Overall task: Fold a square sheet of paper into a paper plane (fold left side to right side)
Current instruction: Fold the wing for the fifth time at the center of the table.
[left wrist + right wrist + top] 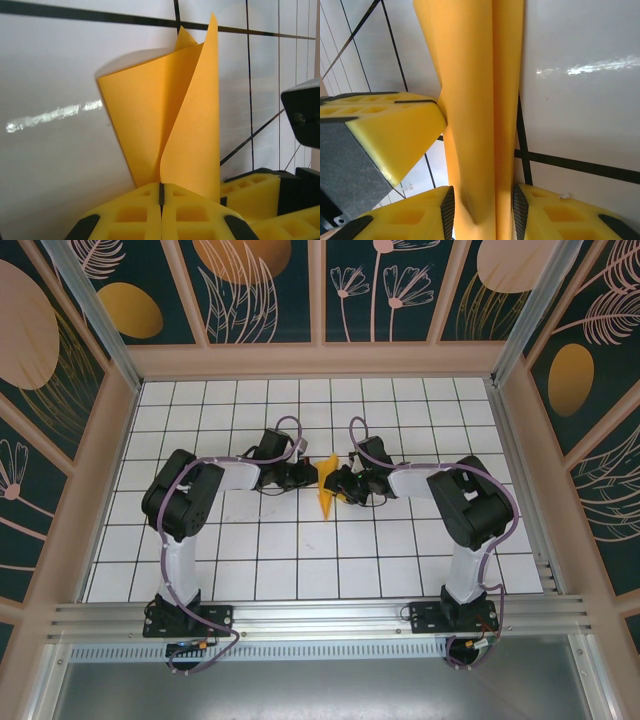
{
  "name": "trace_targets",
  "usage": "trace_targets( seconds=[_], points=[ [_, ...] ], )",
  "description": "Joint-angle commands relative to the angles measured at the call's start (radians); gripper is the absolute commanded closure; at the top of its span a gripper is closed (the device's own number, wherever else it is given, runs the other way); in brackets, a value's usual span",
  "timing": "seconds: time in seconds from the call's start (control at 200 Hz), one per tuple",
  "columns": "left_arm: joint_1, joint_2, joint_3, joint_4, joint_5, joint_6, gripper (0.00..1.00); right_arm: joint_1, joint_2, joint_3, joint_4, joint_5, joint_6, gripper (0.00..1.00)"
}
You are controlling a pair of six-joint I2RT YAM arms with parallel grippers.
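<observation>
The left fingers (pixel 161 192) are pressed together, pinching the lower edge of the sheet of paper (pixel 160 110). The sheet rises from them in a loose curl (two layers, not creased flat). The right fingers (pixel 482 212) stand partly spread, with their pads against either side of the same curled sheet. The sheet sits at the middle of the table (pixel 300 560), between both sets of fingers.

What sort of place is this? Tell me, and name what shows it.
Probably a purpose-built robot test cell, not a home: a white grid-tiled table, dark wall panels printed with plants and orange ovals boxing it in, and an aluminium rail carrying the left arm and right arm.
</observation>
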Motion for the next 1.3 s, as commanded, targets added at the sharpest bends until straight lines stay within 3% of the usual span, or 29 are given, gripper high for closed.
trace_targets(
  seconds=[0.0,0.315,0.495,0.751,1.296],
  points=[
    [0.004,0.033,0.025,-0.016,-0.012,0.033,0.94,0.016,0.037,-0.028,-0.019,0.083,-0.051,0.6],
    [0.004,0.052,0.019,-0.005,-0.015,0.03,0.94,-0.032,-0.158,-0.111,-0.019,0.062,-0.104,0.53],
    [0.004,0.052,0.02,-0.002,-0.009,0.031,0.94,-0.026,-0.218,-0.157,0.059,-0.022,-0.074,0.6],
    [0.004,0.058,0.02,-0.006,-0.021,0.032,0.94,0.047,-0.174,-0.107,0.128,-0.096,-0.032,0.7],
    [0.005,0.078,0.037,-0.024,-0.05,0.033,0.95,0.089,-0.074,-0.092,0.14,-0.12,-0.012,0.71]
  ],
)
